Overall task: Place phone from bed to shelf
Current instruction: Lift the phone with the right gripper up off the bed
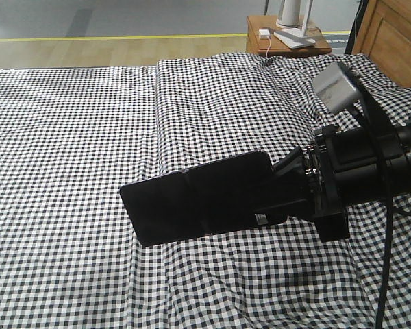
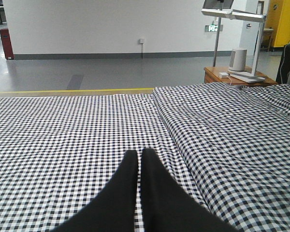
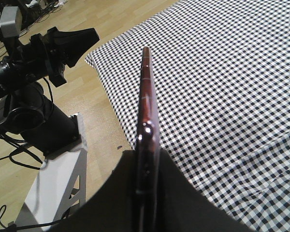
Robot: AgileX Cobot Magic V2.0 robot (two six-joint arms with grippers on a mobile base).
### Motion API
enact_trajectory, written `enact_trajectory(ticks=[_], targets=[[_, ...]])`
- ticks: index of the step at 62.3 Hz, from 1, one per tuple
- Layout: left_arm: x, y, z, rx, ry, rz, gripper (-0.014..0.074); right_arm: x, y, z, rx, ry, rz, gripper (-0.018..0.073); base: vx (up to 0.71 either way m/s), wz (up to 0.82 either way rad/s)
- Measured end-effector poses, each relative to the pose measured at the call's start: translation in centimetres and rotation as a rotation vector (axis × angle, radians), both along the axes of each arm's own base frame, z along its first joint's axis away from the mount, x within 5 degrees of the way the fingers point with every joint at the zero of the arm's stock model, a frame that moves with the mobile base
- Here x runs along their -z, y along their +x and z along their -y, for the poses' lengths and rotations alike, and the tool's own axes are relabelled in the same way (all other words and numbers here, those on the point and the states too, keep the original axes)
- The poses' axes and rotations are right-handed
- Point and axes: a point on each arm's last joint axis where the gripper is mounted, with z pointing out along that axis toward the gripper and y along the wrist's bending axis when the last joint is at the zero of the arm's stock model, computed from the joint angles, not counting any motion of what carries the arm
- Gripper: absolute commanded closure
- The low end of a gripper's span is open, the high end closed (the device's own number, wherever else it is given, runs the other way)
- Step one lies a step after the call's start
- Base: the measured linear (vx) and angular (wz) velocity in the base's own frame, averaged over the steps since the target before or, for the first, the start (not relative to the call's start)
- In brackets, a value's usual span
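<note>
The phone (image 1: 195, 199) is pinched by one end in my right hand (image 1: 284, 188), and the rest of it sticks straight out past my fingertips. From my right wrist it shows edge-on, a thin strip between my two fingers with a pinkish-gold rim. From the front its broad face shows: flat, glossy black, with a crease (image 1: 190, 195) across the middle and a small white sticker (image 1: 261, 218) at the end nearest my hand. My fingers are closed narrow on it, one on each face.

Below my hand and the phone lies the bed (image 1: 68, 137), its black-and-white checked sheet rumpled into soft folds; the phone appears to be held clear of it. Beyond my hand stands the light wooden headboard (image 1: 397, 34), and beside that a small orange-brown nightstand (image 1: 257, 31) with white objects on top.

My left hand (image 2: 139, 166) is held level beside the bed, its fingers pressed together with nothing between them.
</note>
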Motion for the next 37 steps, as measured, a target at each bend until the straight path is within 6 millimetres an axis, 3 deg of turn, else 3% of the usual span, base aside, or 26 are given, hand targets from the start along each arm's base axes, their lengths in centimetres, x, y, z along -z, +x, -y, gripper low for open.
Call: enact_trajectory(ticks=[37], targets=[[0.00, 0.00, 0.00, 0.000, 0.000, 0.000, 0.0595, 0.11, -0.01, 0.06, -0.002, -0.014, 0.003, 0.0562, 0.00, 0.00]])
